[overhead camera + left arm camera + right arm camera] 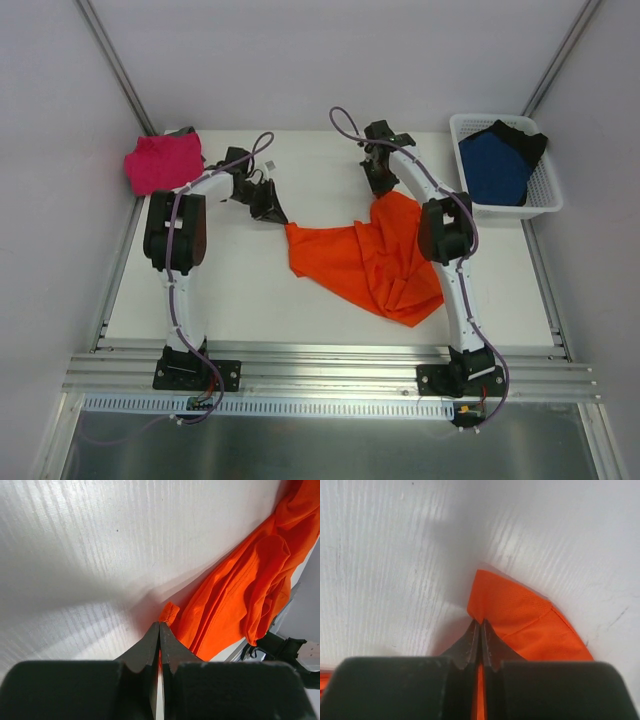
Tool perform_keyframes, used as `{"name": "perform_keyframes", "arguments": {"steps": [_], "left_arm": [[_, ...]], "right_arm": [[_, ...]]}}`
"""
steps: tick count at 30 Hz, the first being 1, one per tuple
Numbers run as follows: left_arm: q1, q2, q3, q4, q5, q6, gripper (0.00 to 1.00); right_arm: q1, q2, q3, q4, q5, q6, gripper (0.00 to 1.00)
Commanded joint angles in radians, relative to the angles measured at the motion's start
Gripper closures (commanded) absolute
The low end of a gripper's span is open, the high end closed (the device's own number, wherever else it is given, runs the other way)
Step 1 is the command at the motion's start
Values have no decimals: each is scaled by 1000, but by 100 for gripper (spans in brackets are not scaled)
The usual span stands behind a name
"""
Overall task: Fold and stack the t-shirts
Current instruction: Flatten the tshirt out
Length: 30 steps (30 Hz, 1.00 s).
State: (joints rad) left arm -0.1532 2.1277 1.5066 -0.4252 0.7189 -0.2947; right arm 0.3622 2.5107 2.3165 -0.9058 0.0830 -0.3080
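The bright orange t-shirt (365,258) lies rumpled on the white table between my two arms. My left gripper (272,212) is shut on the shirt's left edge; the left wrist view shows the cloth (240,590) pinched at my left gripper's tips (160,625). My right gripper (381,185) is shut on the shirt's far right corner; the right wrist view shows that corner (510,610) at my right gripper's tips (481,623). The magenta-pink t-shirt (162,162) lies folded at the table's far left corner. The dark blue t-shirt (494,165) and the black t-shirt (527,141) lie in the basket.
A white plastic mesh basket (546,190) stands at the table's far right. Grey walls close in on the left, back and right. A metal rail (330,375) runs along the near edge, where the arm bases are bolted.
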Motion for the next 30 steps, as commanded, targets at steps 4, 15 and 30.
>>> {"name": "perform_keyframes", "arguments": {"steps": [4, 15, 30], "left_arm": [[58, -91, 110, -30, -62, 37, 100], [147, -183, 343, -34, -145, 58, 100], [147, -653, 192, -26, -128, 5, 100]], "right_arm": [[-28, -189, 101, 34, 81, -34, 100], [-45, -496, 24, 71, 193, -134, 99], [-31, -1032, -437, -77, -22, -2, 99]]}}
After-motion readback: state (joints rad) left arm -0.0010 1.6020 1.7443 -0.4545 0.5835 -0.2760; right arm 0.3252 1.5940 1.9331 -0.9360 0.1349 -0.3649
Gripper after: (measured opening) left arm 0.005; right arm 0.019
